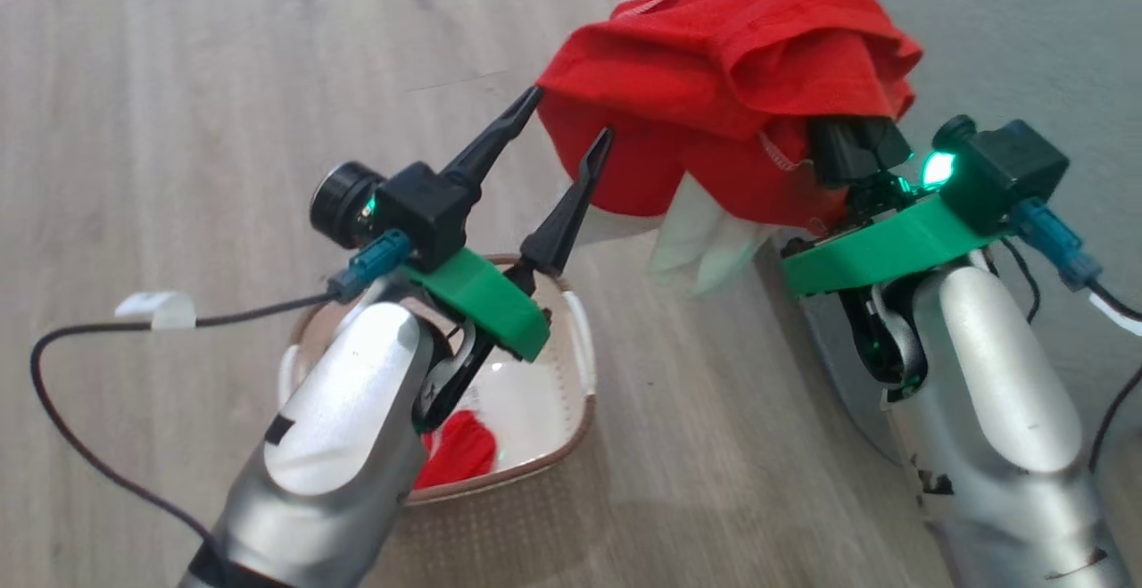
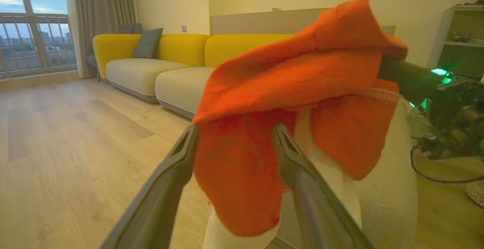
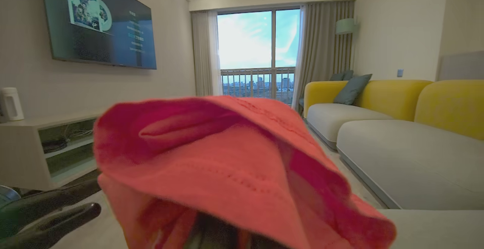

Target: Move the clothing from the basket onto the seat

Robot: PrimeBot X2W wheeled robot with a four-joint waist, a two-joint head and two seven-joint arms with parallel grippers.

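1. A bright red thin fabric garment [image 1: 732, 79] is held at 1 o'clock by the closed right gripper [image 1: 856, 149], not yet laid on the grey-green upholstered seat [image 1: 1026, 26].
2. The left gripper [image 1: 571, 113] is opened wide, empty.
3. Another red garment [image 1: 459, 450] is left in the cream-white perforated plastic basket [image 1: 584, 414] at 7 o'clock.

Clearance around the arms. Far left, the wooden floor [image 1: 178, 79] is unobstructed; near left, a black cable [image 1: 259, 310] loops across it. The hanging red garment [image 1: 714, 97] fills the space between the left gripper [image 1: 571, 124] — jaws spread, tips at the cloth's left edge — and the right gripper [image 1: 856, 155], which it drapes. The left forearm [image 1: 348, 427] overhangs most of the basket [image 1: 584, 396]; the seat [image 1: 1026, 26] lies far right, beyond the garment.
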